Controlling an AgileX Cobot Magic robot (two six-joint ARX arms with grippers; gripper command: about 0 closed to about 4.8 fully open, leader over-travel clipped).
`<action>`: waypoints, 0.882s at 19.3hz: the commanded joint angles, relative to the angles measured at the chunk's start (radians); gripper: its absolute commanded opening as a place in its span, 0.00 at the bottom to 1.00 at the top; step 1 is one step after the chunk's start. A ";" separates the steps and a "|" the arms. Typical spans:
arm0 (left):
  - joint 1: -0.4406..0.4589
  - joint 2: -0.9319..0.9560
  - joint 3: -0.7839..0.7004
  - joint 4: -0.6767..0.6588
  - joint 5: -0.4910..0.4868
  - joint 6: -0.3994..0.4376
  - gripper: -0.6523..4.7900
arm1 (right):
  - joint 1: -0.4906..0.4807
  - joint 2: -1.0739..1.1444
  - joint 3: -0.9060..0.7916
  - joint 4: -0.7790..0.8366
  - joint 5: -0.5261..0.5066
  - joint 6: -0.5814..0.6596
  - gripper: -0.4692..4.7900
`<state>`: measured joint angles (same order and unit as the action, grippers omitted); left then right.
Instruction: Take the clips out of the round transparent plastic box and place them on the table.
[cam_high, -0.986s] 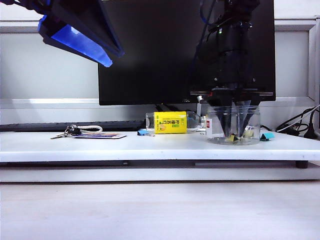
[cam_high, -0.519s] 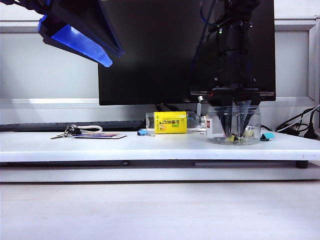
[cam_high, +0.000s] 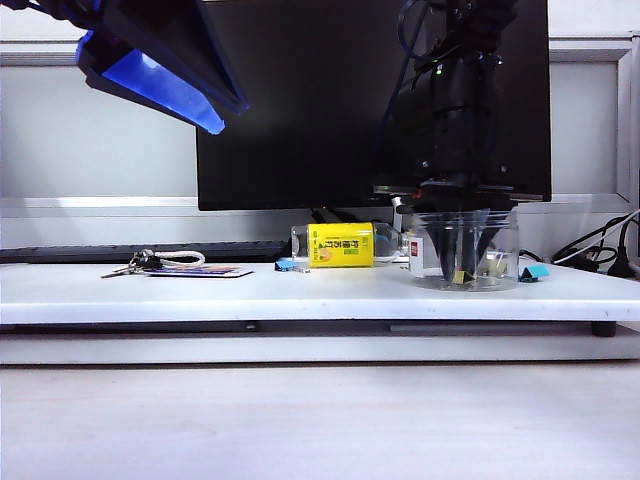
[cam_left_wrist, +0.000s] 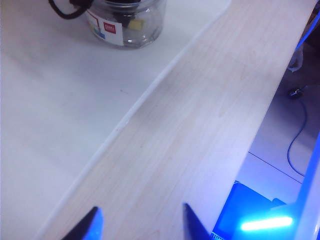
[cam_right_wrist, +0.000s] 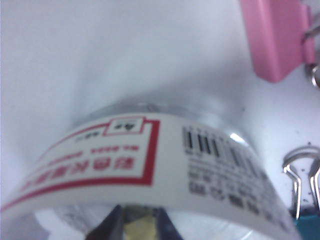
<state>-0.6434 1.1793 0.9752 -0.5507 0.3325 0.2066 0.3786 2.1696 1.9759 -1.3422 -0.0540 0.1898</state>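
Inside round transparent plastic box (cam_high: 466, 250), right claw (cam_right_wrist: 136, 220) pinching yellow clip (cam_right_wrist: 136, 231) (left claw (cam_left_wrist: 141, 220) spread, aloft)

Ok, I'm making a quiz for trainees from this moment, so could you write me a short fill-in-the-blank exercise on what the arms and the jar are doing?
1. The right gripper reaches down into the round transparent plastic box from ____.
2. Between its fingertips sits a clip coloured pale ____.
3. The left gripper hangs with its jaws ____, holding nothing.
4. The bottle with the yellow label lies on its ____ on the table.

Missing words: above; yellow; open; side
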 joint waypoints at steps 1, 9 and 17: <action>-0.001 -0.002 0.003 0.006 0.005 0.003 0.51 | 0.001 0.003 0.000 0.013 -0.002 0.001 0.22; -0.001 -0.002 0.003 0.007 0.005 0.003 0.51 | 0.001 0.000 0.115 -0.028 0.001 0.000 0.23; -0.001 -0.002 0.003 0.007 0.005 0.003 0.51 | 0.001 -0.040 0.230 -0.043 -0.026 -0.006 0.23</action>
<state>-0.6434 1.1793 0.9752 -0.5507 0.3328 0.2070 0.3786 2.1460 2.1990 -1.3876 -0.0685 0.1894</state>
